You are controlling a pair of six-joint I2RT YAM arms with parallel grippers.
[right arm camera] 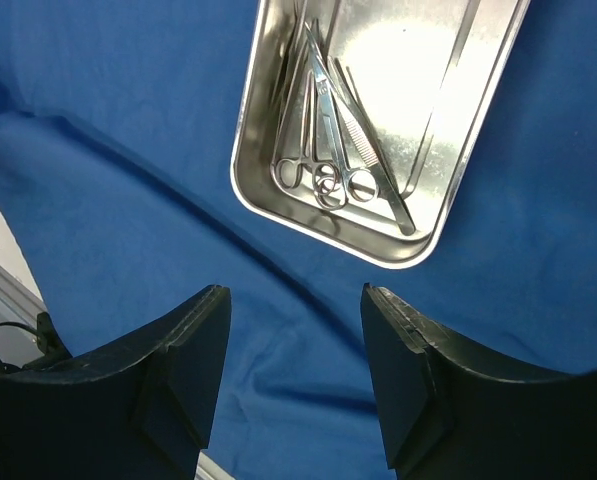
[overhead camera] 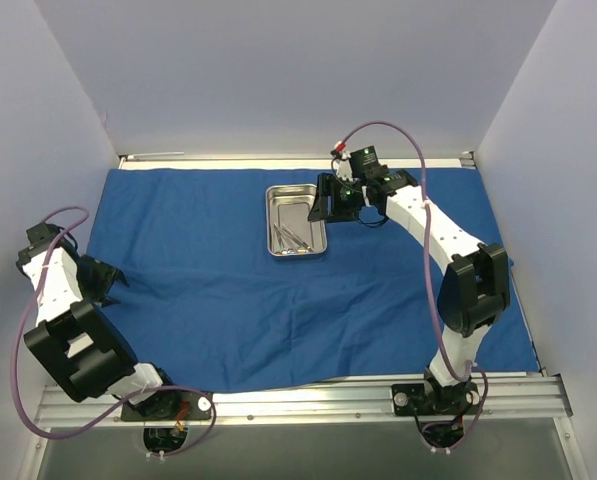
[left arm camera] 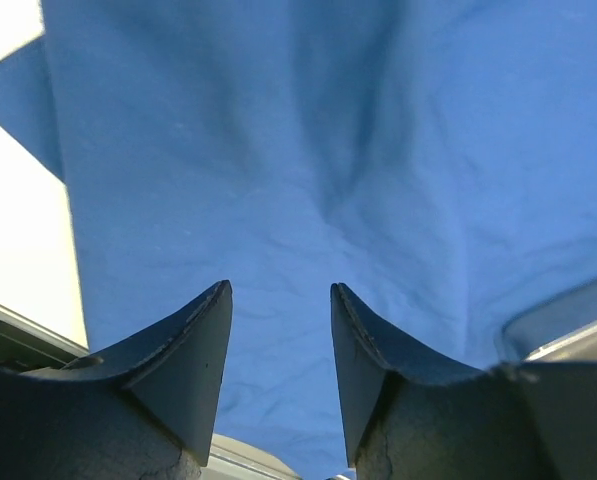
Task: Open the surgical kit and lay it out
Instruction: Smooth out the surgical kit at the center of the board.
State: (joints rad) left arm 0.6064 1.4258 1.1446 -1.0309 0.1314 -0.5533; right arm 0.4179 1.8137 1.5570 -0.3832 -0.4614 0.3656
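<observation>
The royal-blue cloth wrap lies spread flat over the table, with the steel tray resting on its far middle. Inside the tray are ring-handled scissors and tweezers, bunched along one side. The right gripper hovers just beside the tray, jaws spread and empty. The left gripper sits over the cloth's left edge, jaws likewise apart, gripping nothing.

No text, label, brand, number or sign can be read anywhere.

Overlooked from high above; blue cloth is viewed closely downward by both wrists, tray by right.
</observation>
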